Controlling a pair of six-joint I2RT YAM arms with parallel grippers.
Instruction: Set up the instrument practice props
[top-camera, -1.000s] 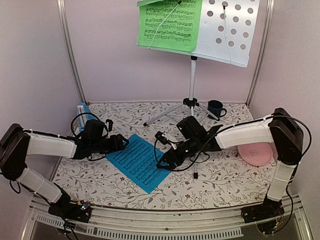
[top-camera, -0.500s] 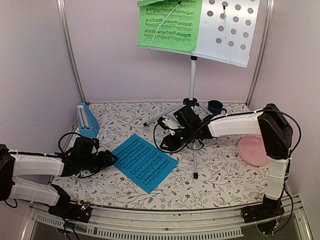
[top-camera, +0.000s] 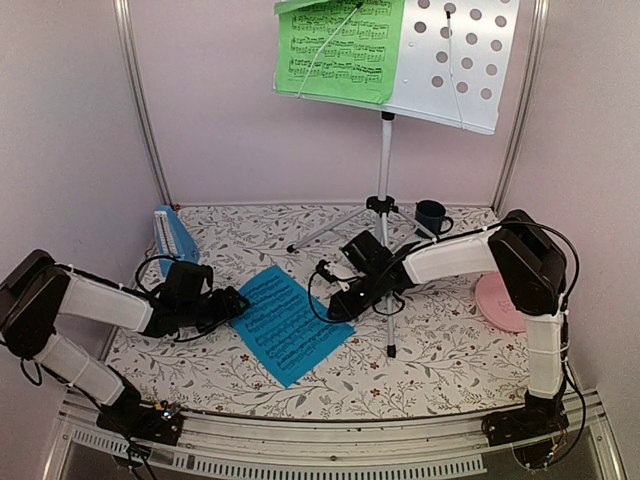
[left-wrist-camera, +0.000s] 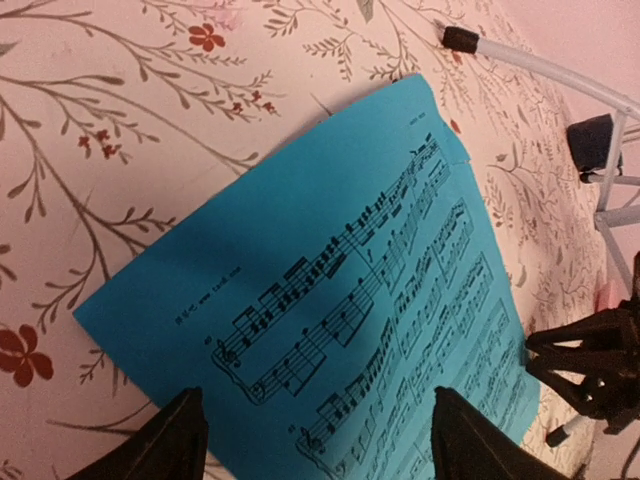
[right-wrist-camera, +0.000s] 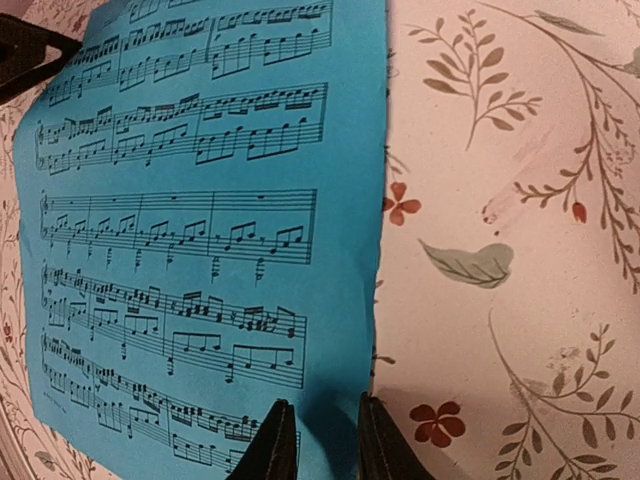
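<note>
Blue sheet (top-camera: 285, 322) lies flat on the tabletop (top-camera: 440, 350), near centre. Right fingers (right-wrist-camera: 278, 440), narrowly parted, straddle its right edge without gripping it. Left fingers (left-wrist-camera: 175, 445) gape wide, empty, over its left end. Risk: a flat pinch may crumple or skid the paper.

A table (top-camera: 440, 370) under a floral cloth is standing between plain pink walls (top-camera: 220, 120); metal posts (top-camera: 140, 100) are rising behind the table, a metal rail (top-camera: 330, 440) is running along its near edge

Bright blue paper sheet (top-camera: 285, 325) printed with black notes; green paper sheet (top-camera: 340, 50) printed likewise; white perforated metal stand panel (top-camera: 470, 60); pale desk (top-camera: 440, 350) patterned with grey branches and red flowers.
</note>
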